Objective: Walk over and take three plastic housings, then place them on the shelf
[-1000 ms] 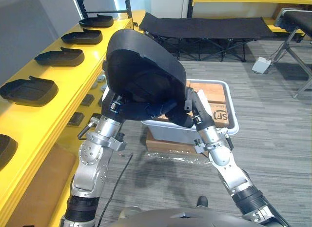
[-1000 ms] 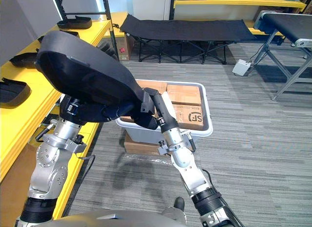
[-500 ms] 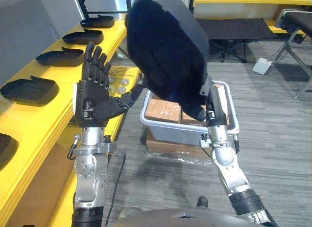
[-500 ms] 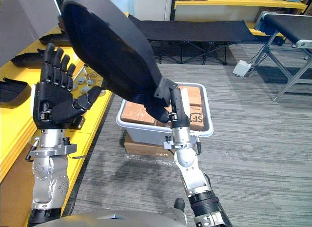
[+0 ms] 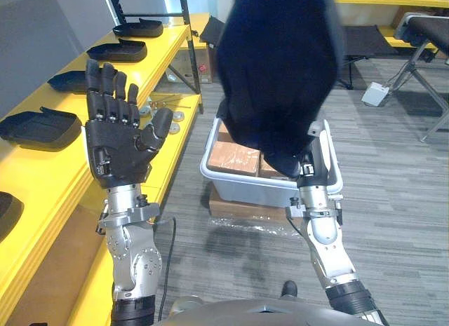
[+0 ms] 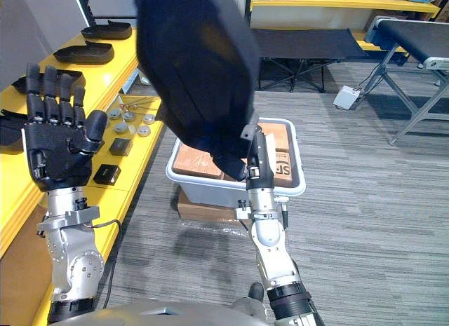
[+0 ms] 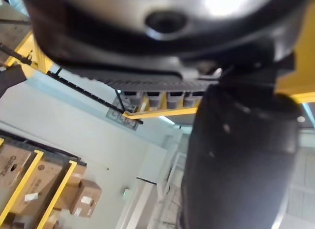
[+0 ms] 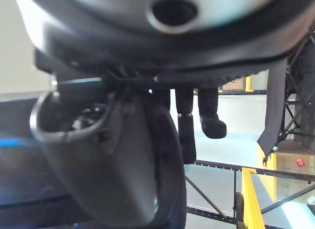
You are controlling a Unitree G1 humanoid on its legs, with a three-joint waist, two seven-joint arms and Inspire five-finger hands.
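Note:
A large black plastic housing (image 5: 277,66) stands upright and high in front of me, with my right hand (image 6: 251,158) shut on its lower edge from below. In the right wrist view the housing's rim (image 8: 113,160) lies against the palm, and the fingers (image 8: 206,111) curl past it. My left hand (image 5: 119,137) is raised to the left of the housing, apart from it, open with straight spread fingers and holding nothing. On my left, several more black housings (image 5: 38,126) lie in a row along the yellow shelf (image 5: 49,179).
A grey bin (image 5: 210,173) with cardboard boxes (image 5: 235,158) sits on the floor under the held housing. Small discs (image 6: 133,117) and dark blocks (image 6: 109,174) lie on the lower yellow ledge. A black cot (image 6: 309,42) and a table's frame (image 6: 414,102) stand further back.
My left hand has let go of the housing and risen open at the left. The right hand alone has swung the housing upright and to the right.

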